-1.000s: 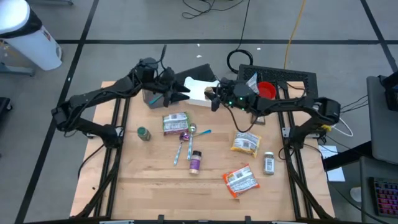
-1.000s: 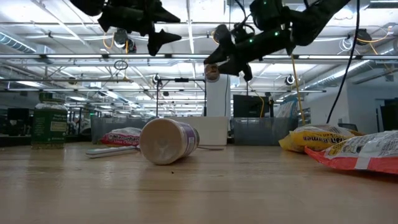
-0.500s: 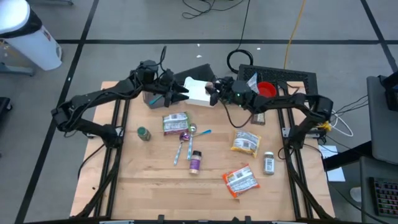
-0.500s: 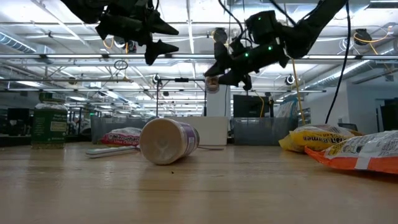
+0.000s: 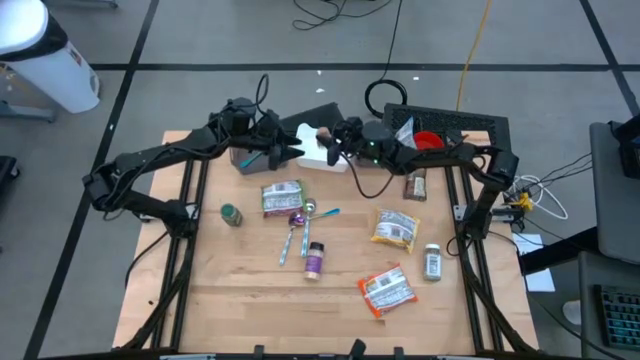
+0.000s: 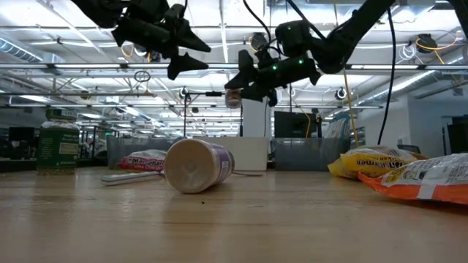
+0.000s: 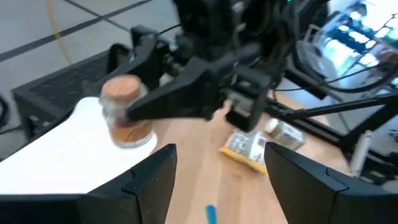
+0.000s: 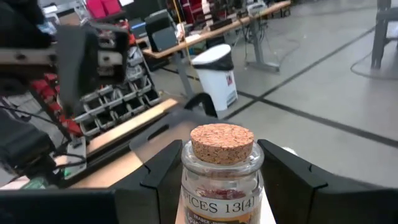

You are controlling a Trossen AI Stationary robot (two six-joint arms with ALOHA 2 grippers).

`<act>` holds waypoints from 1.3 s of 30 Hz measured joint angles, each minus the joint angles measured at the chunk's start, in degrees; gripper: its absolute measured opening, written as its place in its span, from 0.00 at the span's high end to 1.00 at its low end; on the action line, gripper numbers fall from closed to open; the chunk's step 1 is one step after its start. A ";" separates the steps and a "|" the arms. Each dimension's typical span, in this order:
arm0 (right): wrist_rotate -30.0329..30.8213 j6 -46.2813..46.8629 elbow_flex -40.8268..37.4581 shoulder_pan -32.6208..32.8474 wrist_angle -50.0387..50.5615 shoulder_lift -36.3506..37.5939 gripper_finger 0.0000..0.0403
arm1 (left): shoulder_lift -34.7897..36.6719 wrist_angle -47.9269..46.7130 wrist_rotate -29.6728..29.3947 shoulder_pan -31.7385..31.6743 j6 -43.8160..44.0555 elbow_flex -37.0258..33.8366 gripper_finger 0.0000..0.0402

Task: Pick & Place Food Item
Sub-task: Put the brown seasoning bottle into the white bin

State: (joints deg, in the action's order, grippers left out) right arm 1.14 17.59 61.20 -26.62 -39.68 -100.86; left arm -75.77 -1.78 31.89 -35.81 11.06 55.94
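The cork-stoppered spice jar (image 8: 222, 171) stands upright, long axis vertical, clamped between the fingers of the right end effector (image 5: 330, 141), and hangs in the air above the white tray (image 5: 308, 146) at the far side of the bench (image 5: 240, 290). The left end effector (image 5: 290, 148), jaws apart and empty, hovers just beside it, tips pointing at the jar, so the right arm alone carries it.

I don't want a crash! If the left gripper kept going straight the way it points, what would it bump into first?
Probably the cork-topped spice jar held by the right gripper over the white container. The left gripper, empty and open, points at it, though depth is hard to judge.
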 joint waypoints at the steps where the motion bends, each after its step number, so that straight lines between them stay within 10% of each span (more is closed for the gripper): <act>1: -0.01 -0.46 0.30 0.07 -0.05 0.04 0.58 | 0.00 -0.30 -0.81 0.00 -0.05 0.00 0.38; 39: -4.39 -6.48 1.54 -6.26 -1.60 -5.82 0.58 | 0.00 -1.70 -3.49 0.00 4.47 0.00 0.39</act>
State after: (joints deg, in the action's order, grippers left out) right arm -3.25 11.12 62.74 -32.88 -41.28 -106.68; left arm -75.77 -3.47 28.39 -35.81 15.53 55.94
